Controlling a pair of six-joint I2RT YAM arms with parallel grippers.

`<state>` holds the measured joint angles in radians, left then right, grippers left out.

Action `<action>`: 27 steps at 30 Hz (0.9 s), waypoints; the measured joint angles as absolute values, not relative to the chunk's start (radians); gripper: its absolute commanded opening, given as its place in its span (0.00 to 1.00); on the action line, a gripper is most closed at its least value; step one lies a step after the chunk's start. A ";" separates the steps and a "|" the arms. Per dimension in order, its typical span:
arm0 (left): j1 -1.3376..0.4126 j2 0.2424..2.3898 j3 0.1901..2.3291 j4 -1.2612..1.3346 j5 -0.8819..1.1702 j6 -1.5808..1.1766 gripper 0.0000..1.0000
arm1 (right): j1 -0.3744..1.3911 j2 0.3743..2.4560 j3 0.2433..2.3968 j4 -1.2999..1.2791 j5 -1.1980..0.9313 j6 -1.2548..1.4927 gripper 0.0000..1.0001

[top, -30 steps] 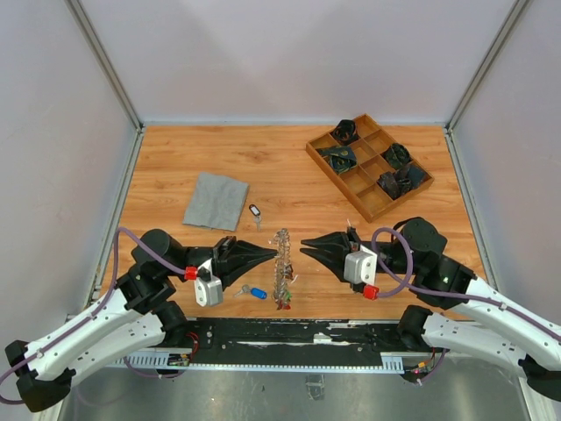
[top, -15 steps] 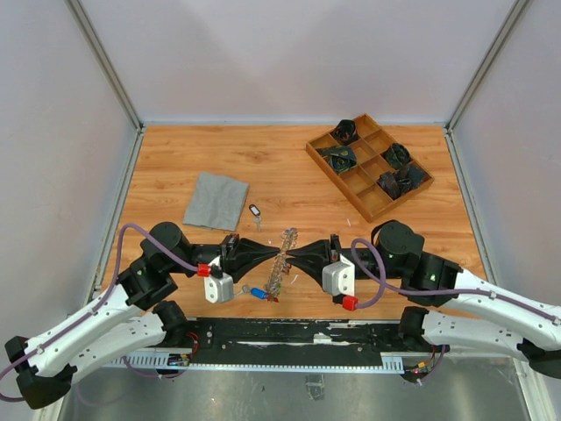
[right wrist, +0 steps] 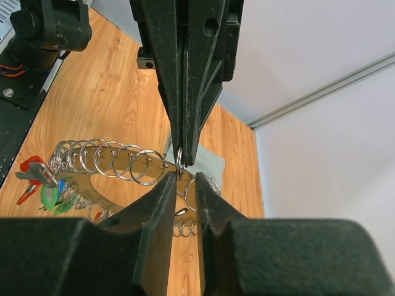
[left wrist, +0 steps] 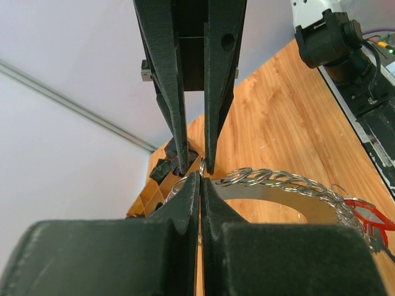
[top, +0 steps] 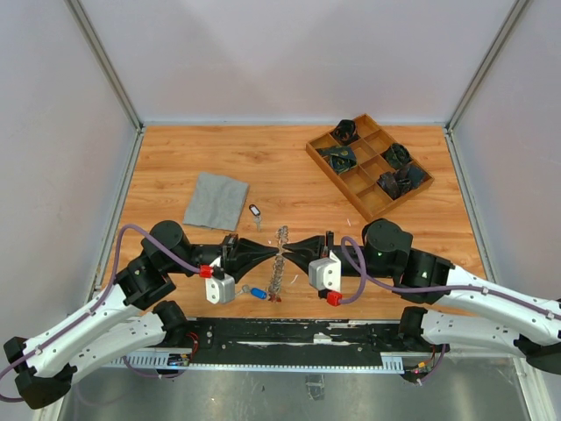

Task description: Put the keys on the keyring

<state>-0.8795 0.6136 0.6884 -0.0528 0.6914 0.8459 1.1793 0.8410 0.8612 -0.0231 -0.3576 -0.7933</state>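
Keyring (top: 278,268) — left fingers (top: 259,253) and right fingers (top: 302,249) level, tip-to-tip across it

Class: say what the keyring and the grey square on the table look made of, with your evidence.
The keyring: metal, seemingly polished steel; bright silver loops with sharp glints. The grey square: probably cloth, matte; lies limp and flat, no shine.

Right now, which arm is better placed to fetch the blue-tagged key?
Probably left. The blue-tagged key lies beside the left end effector, on its side of the keyring; the right end effector would need to cross over. But the left pinches the ring and must release.
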 measured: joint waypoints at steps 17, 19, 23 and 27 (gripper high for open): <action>-0.879 0.630 0.701 -0.066 0.688 0.852 0.01 | 1.188 0.873 0.879 -0.035 -0.350 -0.791 0.01; -0.879 0.630 0.701 -0.070 0.682 0.852 0.01 | 1.188 0.879 0.887 -0.043 -0.341 -0.789 0.00; -0.879 0.630 0.706 -0.070 0.671 0.843 0.13 | 1.188 0.883 0.898 -0.055 -0.321 -0.789 0.00; -0.879 0.628 0.707 -0.049 0.668 0.812 0.25 | 1.189 0.875 0.897 -0.052 -0.309 -0.780 0.00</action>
<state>-0.8795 0.6285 0.7071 -0.0486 0.6682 0.8116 1.1889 0.8745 0.8974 -0.0517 -0.3088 -0.7803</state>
